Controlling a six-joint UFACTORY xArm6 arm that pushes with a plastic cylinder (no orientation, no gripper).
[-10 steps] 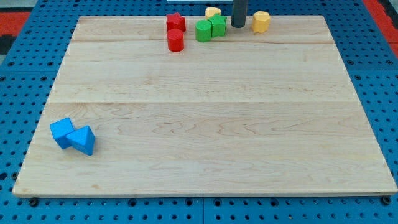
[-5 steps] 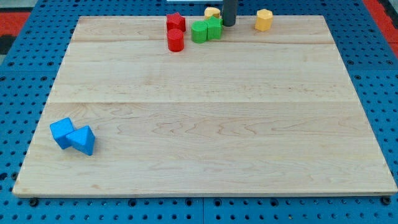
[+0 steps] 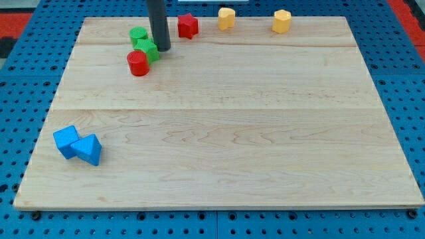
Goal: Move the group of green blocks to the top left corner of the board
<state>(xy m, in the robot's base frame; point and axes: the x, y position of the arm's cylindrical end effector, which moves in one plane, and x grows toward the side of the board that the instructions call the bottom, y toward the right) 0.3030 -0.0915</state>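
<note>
The green blocks [image 3: 143, 44] sit near the wooden board's [image 3: 219, 133] top left, touching a red cylinder [image 3: 138, 64]. My tip [image 3: 163, 49], a bare rod with nothing to clamp, rests just right of them. Blue pegboard [image 3: 26, 79] surrounds the board.

Two green blocks near board's top left, touching: green cylinder [image 3: 138, 34] nearer view's top, green star [image 3: 147, 50] just below-right, touching my tip [image 3: 163, 49] on view's right.

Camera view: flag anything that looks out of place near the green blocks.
The red cylinder block sits against the lower green block, below the green cylinder block, caught up in the group. My tip touches the lower green block's right side. Nothing looks damaged.
</note>
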